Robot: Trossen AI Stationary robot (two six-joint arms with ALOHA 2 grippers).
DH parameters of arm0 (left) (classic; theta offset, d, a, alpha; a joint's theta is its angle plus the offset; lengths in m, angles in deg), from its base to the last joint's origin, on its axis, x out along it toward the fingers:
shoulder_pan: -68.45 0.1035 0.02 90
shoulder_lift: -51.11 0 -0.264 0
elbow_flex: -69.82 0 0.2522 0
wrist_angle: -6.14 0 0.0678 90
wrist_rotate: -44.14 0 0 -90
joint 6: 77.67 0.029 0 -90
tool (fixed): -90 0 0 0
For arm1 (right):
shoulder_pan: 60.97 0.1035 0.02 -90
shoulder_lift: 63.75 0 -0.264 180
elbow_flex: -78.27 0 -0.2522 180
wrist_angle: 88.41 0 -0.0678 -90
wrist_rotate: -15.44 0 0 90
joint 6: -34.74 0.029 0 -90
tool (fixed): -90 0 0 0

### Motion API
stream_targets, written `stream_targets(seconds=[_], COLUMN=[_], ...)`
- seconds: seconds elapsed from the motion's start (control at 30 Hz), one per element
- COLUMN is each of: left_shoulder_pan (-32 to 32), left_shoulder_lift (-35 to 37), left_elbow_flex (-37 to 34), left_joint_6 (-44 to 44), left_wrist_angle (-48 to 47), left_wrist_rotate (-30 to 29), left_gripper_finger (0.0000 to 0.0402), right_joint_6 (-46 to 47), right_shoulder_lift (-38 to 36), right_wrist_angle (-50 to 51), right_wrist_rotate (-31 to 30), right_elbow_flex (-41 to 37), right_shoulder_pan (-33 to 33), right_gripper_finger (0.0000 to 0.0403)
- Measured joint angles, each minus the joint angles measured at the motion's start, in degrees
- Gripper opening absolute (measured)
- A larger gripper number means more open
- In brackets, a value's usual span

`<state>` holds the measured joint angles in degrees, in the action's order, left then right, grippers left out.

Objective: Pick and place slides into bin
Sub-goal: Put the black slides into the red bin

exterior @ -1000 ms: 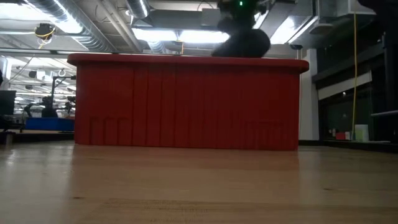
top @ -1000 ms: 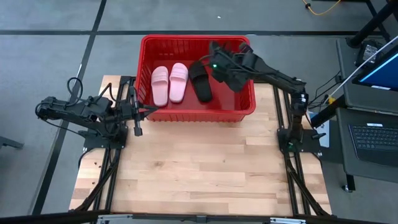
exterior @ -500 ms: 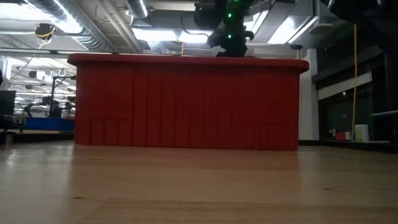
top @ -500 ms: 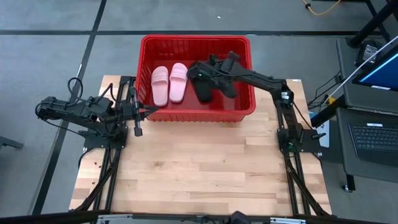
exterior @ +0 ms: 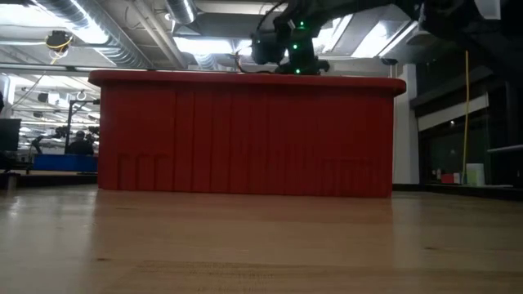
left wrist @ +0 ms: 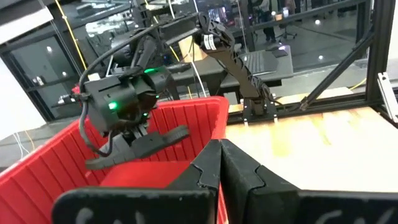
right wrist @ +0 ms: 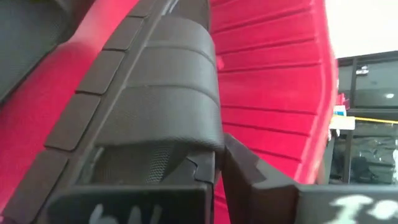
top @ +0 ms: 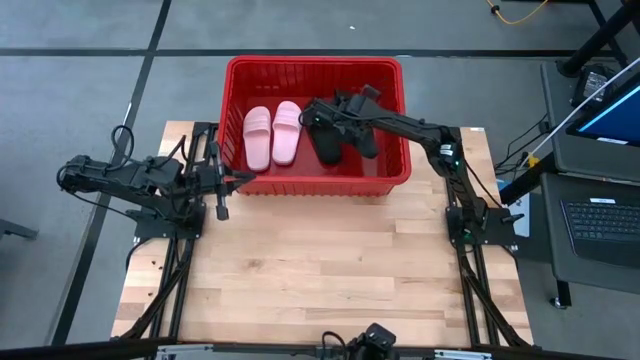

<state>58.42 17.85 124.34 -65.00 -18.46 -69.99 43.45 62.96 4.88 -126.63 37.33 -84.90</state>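
Two pink slides (top: 272, 133), two black slides (top: 340, 137), one bin (top: 240, 75)

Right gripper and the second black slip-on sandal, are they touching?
Touching. The right wrist view shows the right gripper shut on the black sandal's strap, inside the red bin.

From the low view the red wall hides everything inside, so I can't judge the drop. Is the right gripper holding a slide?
Observer: Yes. The right gripper is shut on a black slide, tilted inside the bin, not lying flat.
Operator: What's already in there?
Observer: Two pink slides side by side, and another black slide next to them.
Operator: And the left arm?
Observer: The left gripper waits shut outside the bin's near left corner.
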Motion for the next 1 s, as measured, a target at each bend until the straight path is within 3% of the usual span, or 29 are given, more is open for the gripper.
stream_targets(seconds=[0.57, 1.0], left_shoulder_pan=[-0.01, 0.01], left_shoulder_lift=[-0.07, -0.57], left_elbow_flex=[0.0, 0.0], left_joint_6=[-0.46, -1.42], left_wrist_angle=[-0.38, -0.21], left_wrist_rotate=[0.01, 0.01], left_gripper_finger=[0.0002, 0.0002], right_joint_6=[-1.76, -3.28], right_shoulder_lift=[7.9, 9.64], right_wrist_angle=[-1.39, -3.07], right_wrist_rotate=[0.06, 0.12], right_elbow_flex=[-0.07, -0.07], right_shoulder_pan=[-3.79, -5.34], right_gripper_finger=[0.0015, 0.002])
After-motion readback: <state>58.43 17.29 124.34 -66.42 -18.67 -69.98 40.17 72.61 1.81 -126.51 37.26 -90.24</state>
